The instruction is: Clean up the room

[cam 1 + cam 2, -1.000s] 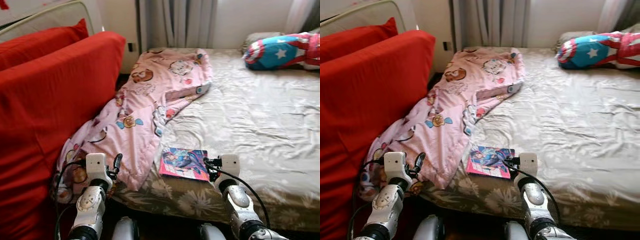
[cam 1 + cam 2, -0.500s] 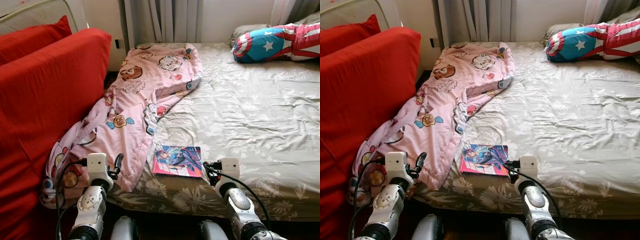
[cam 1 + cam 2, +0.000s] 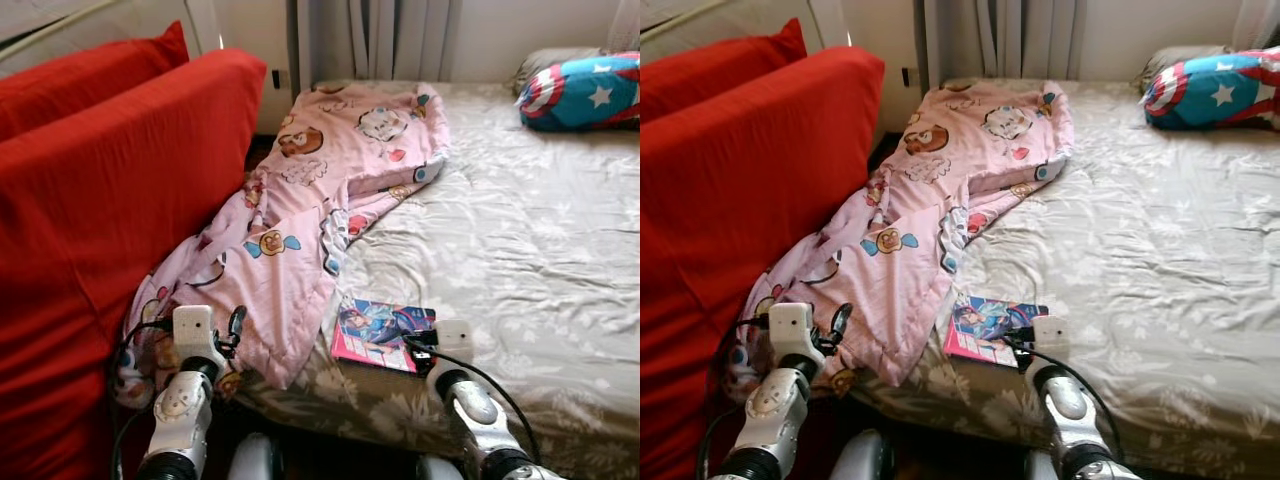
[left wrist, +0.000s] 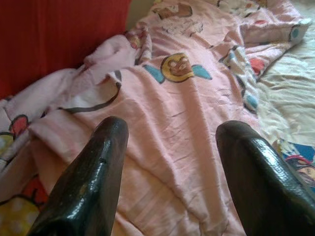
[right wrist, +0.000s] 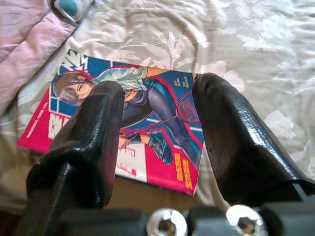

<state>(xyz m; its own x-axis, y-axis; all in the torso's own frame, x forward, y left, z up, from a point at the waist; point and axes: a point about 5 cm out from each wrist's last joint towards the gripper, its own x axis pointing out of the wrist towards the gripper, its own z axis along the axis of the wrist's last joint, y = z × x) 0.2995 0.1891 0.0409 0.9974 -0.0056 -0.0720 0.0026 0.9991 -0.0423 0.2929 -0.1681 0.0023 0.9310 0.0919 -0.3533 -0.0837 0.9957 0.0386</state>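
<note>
Just beyond the right gripper (image 5: pixel 157 128), a comic book (image 3: pixel 384 333) is lying flat on the bed (image 3: pixel 520 250), close to the near edge of the mattress. The fingers (image 5: pixel 231 137) are standing wide apart over its cover, one to each side, gripping nothing. Past the book, the grey-beige flowered sheet is stretching away, wrinkled and mostly bare, to a star-patterned pillow (image 3: pixel 580 92) lying at the far corner, well apart from the gripper.

The left gripper (image 4: pixel 172 162) is hovering with its two fingers spread wide as well, empty, pointing at a pink cartoon-print blanket (image 3: pixel 300 230) that is draping over the near corner of the mattress and running up the bed toward the curtains (image 3: pixel 375 38). Beside that gripper, on its outer side, red cushions (image 3: pixel 110 200) are pressing close against the blanket, leaving only a narrow dark gap along the bed's side.
</note>
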